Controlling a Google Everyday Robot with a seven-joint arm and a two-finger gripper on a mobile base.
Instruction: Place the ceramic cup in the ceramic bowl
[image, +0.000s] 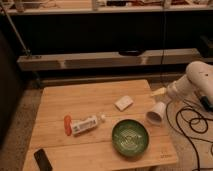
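Note:
The ceramic cup (156, 115) is small and white. It hangs tilted at the table's right edge, partly past it, with its round mouth turned toward the camera. My gripper (159, 104) reaches in from the right on a white arm (196, 81) and hangs just above and behind the cup, open. The ceramic bowl (130, 138), dark green with pale ribbed rings inside, rests on the table's front right, just left of and below the cup. It is empty.
On the wooden table (75, 100) lie a flat white block (124, 103), a tube with an orange cap (82, 124) and a dark flat object (43, 160) at the front left corner. Black cables (192, 125) trail on the floor at the right. Shelving stands behind.

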